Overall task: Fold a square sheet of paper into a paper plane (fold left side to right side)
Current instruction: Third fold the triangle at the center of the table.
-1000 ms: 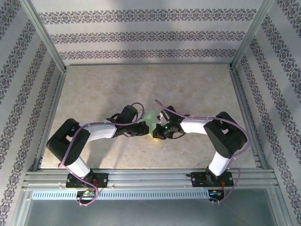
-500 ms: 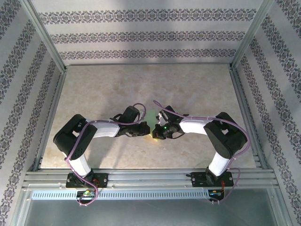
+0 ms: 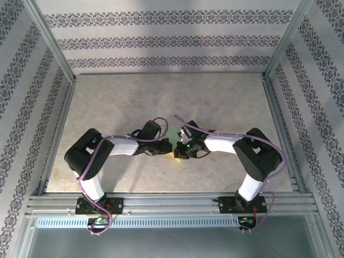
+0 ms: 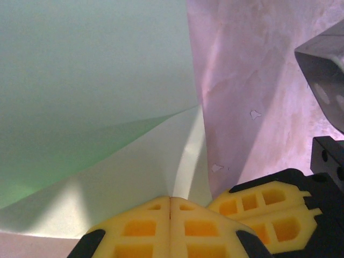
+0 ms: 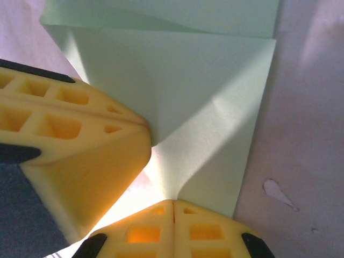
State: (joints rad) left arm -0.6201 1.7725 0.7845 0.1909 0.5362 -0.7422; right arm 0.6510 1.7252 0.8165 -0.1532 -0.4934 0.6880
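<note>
The square sheet of paper (image 3: 173,130) is pale green and creased. It lies at the middle of the table, mostly covered by both grippers. In the left wrist view the paper (image 4: 97,80) rises in a curved flap, and my left gripper (image 4: 170,200) is shut on a raised fold of it. My right gripper (image 5: 173,203) is likewise shut on a crease of the sheet (image 5: 177,91). The two grippers sit tip to tip, left gripper (image 3: 167,147) beside right gripper (image 3: 178,150); the left fingers (image 5: 70,134) nearly touch the right ones. The paper plane is not yet finished.
The marble-patterned table (image 3: 215,102) stretches bare behind and to both sides of the arms. Metal frame rails (image 3: 59,123) and patterned walls enclose it. A small white fleck (image 5: 279,193) marks the tabletop beside the paper.
The left arm's elbow and shoulder have swung rightward, pushing its gripper closer to the right one. Less green paper shows between the grippers. Both stay shut.
</note>
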